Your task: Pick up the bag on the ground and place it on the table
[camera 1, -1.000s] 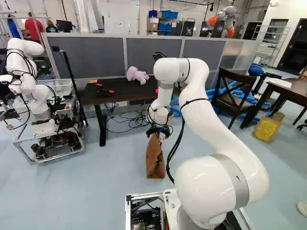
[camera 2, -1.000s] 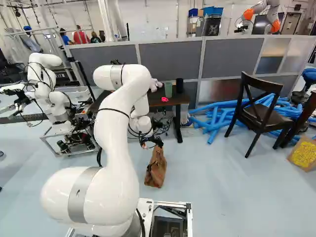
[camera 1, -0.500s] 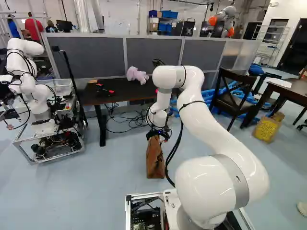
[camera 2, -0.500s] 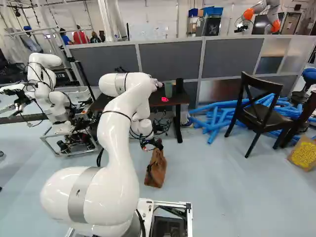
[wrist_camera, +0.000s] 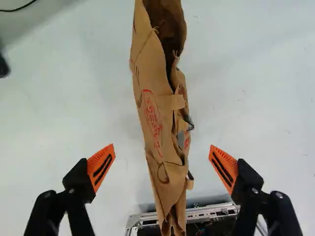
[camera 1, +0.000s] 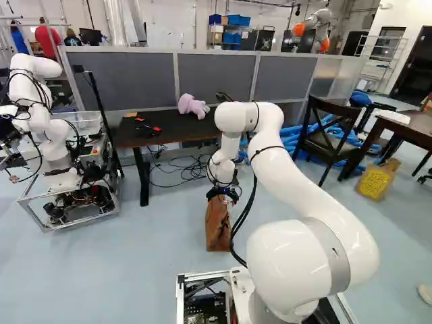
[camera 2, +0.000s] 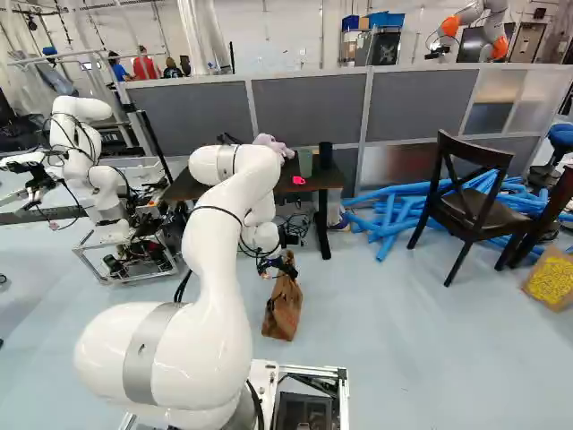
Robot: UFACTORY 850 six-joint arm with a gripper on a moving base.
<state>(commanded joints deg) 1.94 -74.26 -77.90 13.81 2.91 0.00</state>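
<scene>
Gripper released, 2 fingers wide apart, set on opposite sides of the brown paper bag, visible gap on each side, no contact. Bag on the floor, roughly upright, ahead of the base. Gripper aimed down so the fingers straddle the bag's thin width; closing should pinch the creased paper at the top rather than the broad faces. Mouth gapes a bit ahead of the fingers, so a grip there may catch only 1 side.

Step in hand, judged: lining up for the grasp, lift still to do. Next: lower slightly if needed, close, check hold, raise. Paper looks soft, may crumple or tear; contents can't be told.

Likely goal is the black table by the grey partition. On it: purple plush toy, red-and-black tool, green cup, black cup. Bag needs lifting over the table edge and a spot between these; cups could tip. Cables hang and lie below, snag risk if carried low. Chair and blue tubes off to the right, probably out of the path. Another robot left of the table.
</scene>
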